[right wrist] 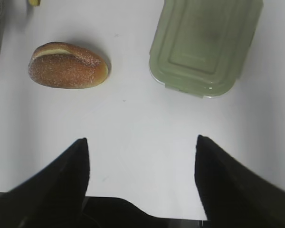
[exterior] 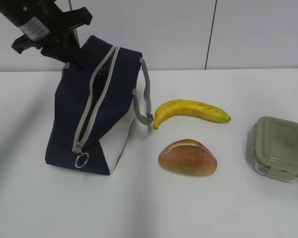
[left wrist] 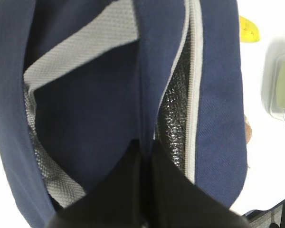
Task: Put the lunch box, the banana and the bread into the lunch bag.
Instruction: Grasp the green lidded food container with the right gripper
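the left gripper point(left wrist: 145, 156) is pinched tight on a fold of the soft navy-blue fabric lunch bag point(exterior: 97, 106) at its upper rear end, holding the mouth up so the silver lining shows through the gap. the right gripper point(right wrist: 141, 147) hangs with its jaws spread wide and nothing between them, above bare white table point(exterior: 188, 208) — the sage-green lidded lunch box point(right wrist: 204, 45) lies just ahead of it, the oval golden-brown bread point(right wrist: 69, 65) off to one side.

as i judge it, nothing is packed yet: the bag is unzipped and held open, but all three items sit outside on the table. every placement is left to do.

the bag stands at the left, its grey zipper point(exterior: 92, 101) running from the raised far end down to the metal ring pull point(exterior: 81, 160) at the near end, so its long axis slants toward me. the curved yellow banana point(exterior: 191, 111) lies just right of the bag's grey handle, long axis across the table, greenish tip pointing right. the bread sits nearer me, also lengthwise left to right; the lunch box is well apart at the far right edge.
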Action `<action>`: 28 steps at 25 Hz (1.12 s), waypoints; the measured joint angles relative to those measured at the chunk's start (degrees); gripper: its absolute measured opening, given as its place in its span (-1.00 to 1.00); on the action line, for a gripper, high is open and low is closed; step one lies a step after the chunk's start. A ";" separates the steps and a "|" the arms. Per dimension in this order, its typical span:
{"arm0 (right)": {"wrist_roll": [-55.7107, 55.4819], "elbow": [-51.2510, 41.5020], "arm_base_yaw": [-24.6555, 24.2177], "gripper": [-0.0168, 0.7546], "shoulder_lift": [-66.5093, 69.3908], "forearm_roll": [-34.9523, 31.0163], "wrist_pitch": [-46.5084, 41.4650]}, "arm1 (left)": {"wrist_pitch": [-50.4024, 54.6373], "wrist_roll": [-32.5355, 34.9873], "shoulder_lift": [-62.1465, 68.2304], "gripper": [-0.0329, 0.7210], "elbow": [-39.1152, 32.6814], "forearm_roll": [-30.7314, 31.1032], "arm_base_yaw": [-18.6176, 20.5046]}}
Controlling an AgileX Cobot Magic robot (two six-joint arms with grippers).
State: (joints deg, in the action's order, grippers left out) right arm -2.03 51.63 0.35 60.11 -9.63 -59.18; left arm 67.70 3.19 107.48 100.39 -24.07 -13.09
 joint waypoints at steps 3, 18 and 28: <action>1.51 3.45 0.00 0.37 6.66 -0.67 0.24 | 0.00 0.00 0.00 -0.91 0.00 0.00 0.00; 23.96 4.13 -17.87 0.37 14.91 -17.36 3.16 | 0.00 0.11 0.35 -0.91 0.00 0.05 0.00; 38.35 2.50 -27.42 0.37 19.81 -29.31 2.01 | 0.00 0.16 0.35 -0.91 0.00 0.05 0.00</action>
State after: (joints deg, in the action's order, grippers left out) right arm 36.32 54.13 -27.07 79.93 -38.94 -57.17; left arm 67.70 3.36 107.83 100.39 -24.02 -13.09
